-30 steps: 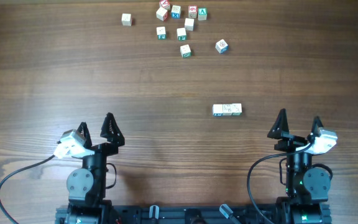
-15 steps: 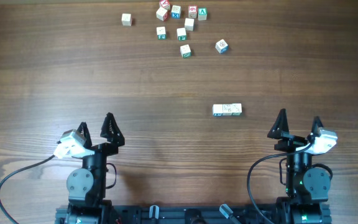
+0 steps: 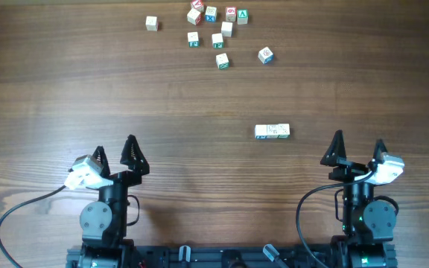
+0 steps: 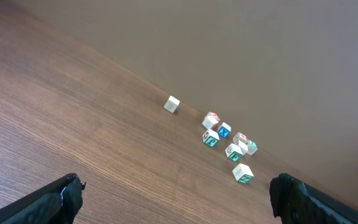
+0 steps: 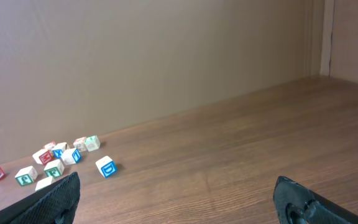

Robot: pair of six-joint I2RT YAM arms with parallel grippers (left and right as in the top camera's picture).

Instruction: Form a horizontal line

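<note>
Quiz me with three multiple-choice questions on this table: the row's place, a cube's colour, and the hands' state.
1. The row of cubes lies: A) nearest the right hand; B) far left corner; C) at the far edge.
2. The loose cube right of the cluster shows: A) yellow; B) blue; C) black.
3. The left hand and right hand are: A) shut on cubes; B) open, empty; C) unseen.
Answers: A, it sits just ahead of that hand; B, blue letter face; B, fingers spread, nothing between.

Shows the horizontal line on the bench, loose cubes well beyond, left pincer and right pincer gaping.
</note>
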